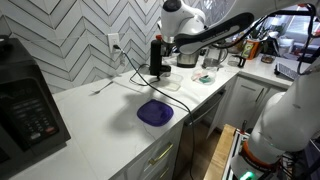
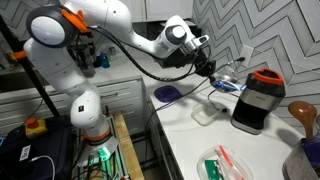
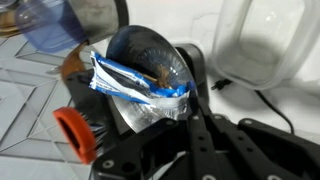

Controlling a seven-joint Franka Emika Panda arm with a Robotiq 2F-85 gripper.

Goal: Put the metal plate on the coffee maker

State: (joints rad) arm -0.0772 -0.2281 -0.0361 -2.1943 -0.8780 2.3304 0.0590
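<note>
The white robot arm (image 1: pixel 215 32) is reaching out over the smooth white counter (image 1: pixel 100 110), its black gripper (image 2: pixel 206 66) squeezing the round shiny metal plate right by the tall black coffee maker (image 1: pixel 157 60).

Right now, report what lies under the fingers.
Visible: a dark round metal plate with a shiny crumpled blue-and-white piece across it. They hide whatever lies beneath, but the top of the coffee maker is in view.
</note>
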